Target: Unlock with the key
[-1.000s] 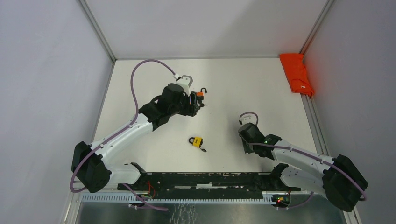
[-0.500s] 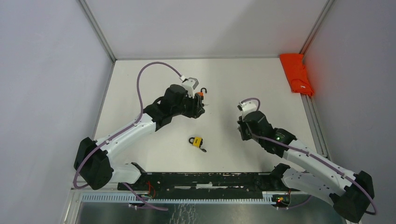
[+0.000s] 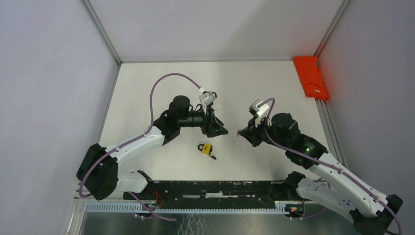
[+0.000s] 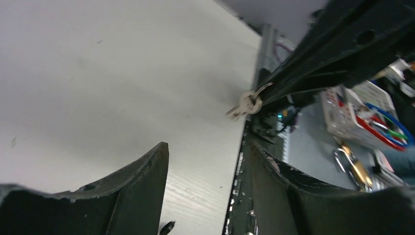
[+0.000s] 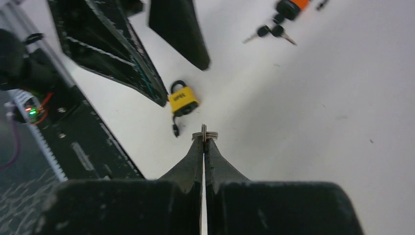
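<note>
A small yellow padlock [image 3: 206, 148] lies on the white table [image 3: 274, 93], with a dark key head [image 5: 174, 129] at its base; the right wrist view shows it [image 5: 182, 100] above and left of my fingertips. My right gripper [image 3: 241, 132] is shut on a silver key [image 5: 204, 133] by its ring, held above the table. The left wrist view shows that key [image 4: 247, 103] sticking out of the right gripper's fingers. My left gripper [image 3: 221, 128] is open and holds nothing. It points right at the right gripper, a short gap away. An orange padlock [image 5: 292, 5] with keys [image 5: 271, 32] lies farther back.
A folded orange cloth [image 3: 311, 76] lies at the table's far right edge. A black rail [image 3: 210, 188] runs along the near edge between the arm bases. Grey walls [image 3: 49, 98] close in the left, back and right sides.
The left gripper has left the orange padlock, swung nearer and rightward, and now faces the right gripper. The right arm has lifted and carried the key back toward it.
</note>
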`<state>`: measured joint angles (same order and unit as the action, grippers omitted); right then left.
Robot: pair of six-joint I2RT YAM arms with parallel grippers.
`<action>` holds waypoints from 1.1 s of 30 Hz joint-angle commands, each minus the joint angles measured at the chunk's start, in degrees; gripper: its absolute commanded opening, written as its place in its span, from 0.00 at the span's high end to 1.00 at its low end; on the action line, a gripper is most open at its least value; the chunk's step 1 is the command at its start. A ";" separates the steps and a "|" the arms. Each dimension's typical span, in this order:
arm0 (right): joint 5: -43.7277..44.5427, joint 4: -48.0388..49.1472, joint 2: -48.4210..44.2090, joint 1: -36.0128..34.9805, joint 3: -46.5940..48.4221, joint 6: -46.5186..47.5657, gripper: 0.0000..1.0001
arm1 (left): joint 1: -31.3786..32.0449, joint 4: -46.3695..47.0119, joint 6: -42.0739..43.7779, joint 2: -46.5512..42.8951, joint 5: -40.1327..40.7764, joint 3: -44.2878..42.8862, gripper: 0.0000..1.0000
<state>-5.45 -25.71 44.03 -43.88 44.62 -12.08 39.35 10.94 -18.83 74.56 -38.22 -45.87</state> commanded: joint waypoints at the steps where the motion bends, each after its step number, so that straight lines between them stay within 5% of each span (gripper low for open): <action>1: -11.46 6.24 -1.49 -0.33 2.26 2.25 1.00 | -0.06 14.26 -3.94 -0.02 -15.30 0.15 0.34; 6: -15.85 8.74 -1.74 -0.32 1.48 3.77 1.00 | 0.07 25.39 -10.39 -0.23 -22.89 2.17 0.34; 20: -24.11 15.15 -1.80 -0.29 2.40 5.41 1.00 | 3.11 23.69 -9.48 -0.21 -29.06 0.73 0.36; 29: -22.45 14.24 -1.88 -0.30 3.52 6.26 1.00 | 4.67 18.67 -6.31 -0.09 -28.59 -0.59 0.76; 33: -21.72 13.21 -2.79 -0.31 3.89 6.48 1.00 | 4.68 15.05 -4.04 -0.60 -27.54 -1.42 0.83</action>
<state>-28.25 -13.85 42.37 -43.88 45.76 -6.79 43.53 28.88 -26.72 74.76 -65.10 -44.53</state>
